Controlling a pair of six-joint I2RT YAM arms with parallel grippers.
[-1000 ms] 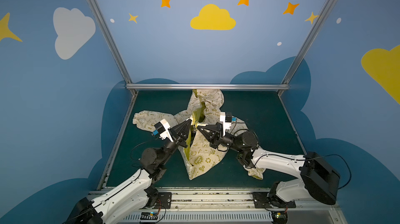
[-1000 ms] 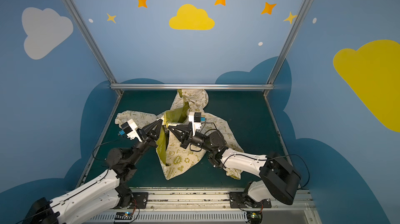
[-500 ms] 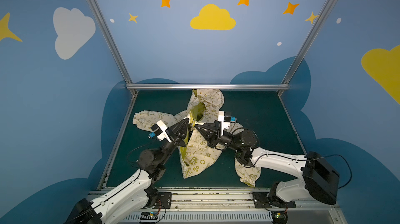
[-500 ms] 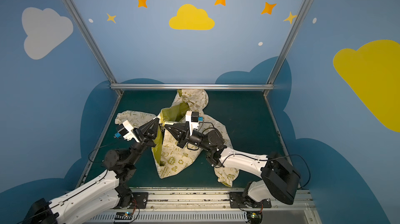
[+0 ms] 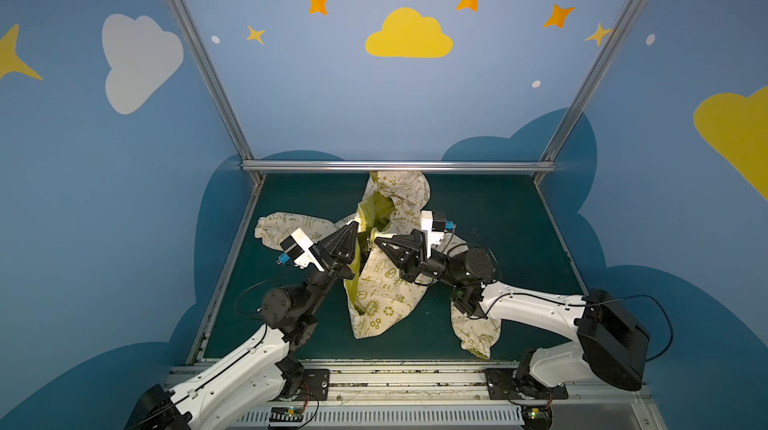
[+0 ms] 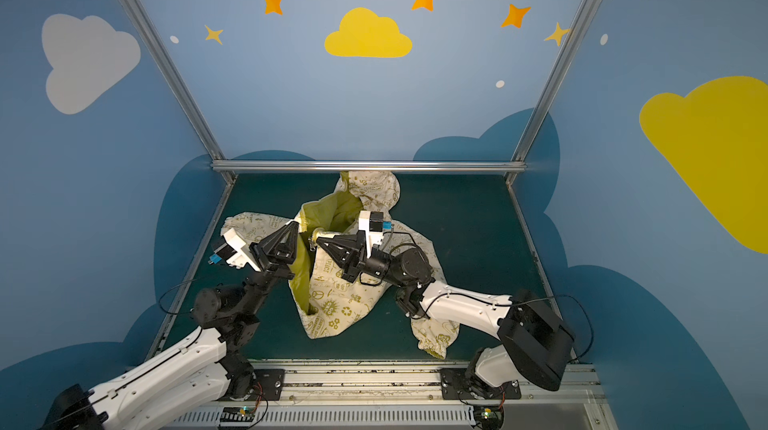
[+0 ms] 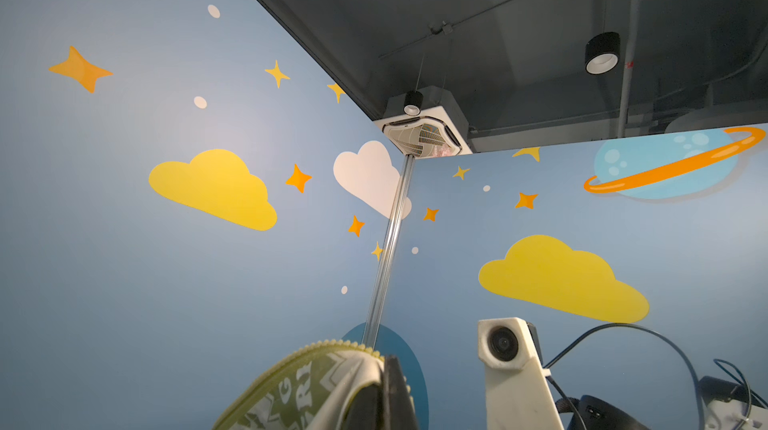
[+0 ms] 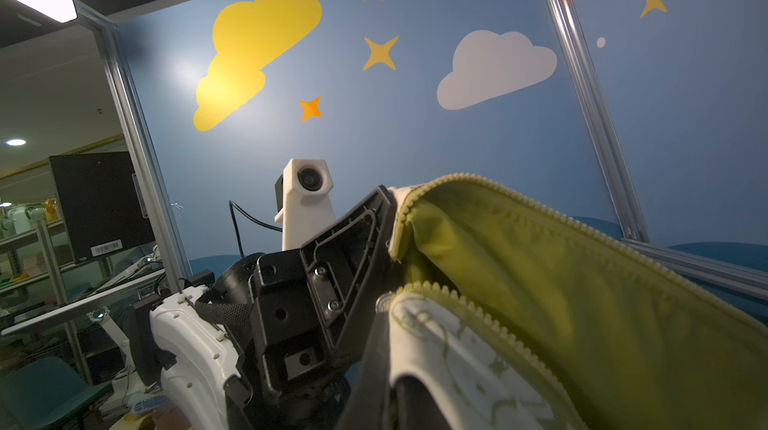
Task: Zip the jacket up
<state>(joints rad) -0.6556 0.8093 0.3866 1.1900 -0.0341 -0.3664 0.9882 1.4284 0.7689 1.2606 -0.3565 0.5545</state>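
Two claws pinch the jacket [image 5: 386, 295] by its open front, raised off the worktop [image 5: 498, 216].
The left claw [image 5: 354, 227] is clamped on one toothed edge [image 7: 316, 347] and the right claw [image 5: 377, 238] on the opposite toothed edge [image 8: 440, 288]; the tips stand near each other, not touching. From the grips both edges run away from the robot toward the hood [image 5: 405, 189], with the green lining [image 5: 376, 207] gaping between them. The body hangs to the worktop on the near side. A small light-coloured tab [image 6: 311, 244], probably the zip pull, hangs just beside the right claw, so that arm is judged nearer.
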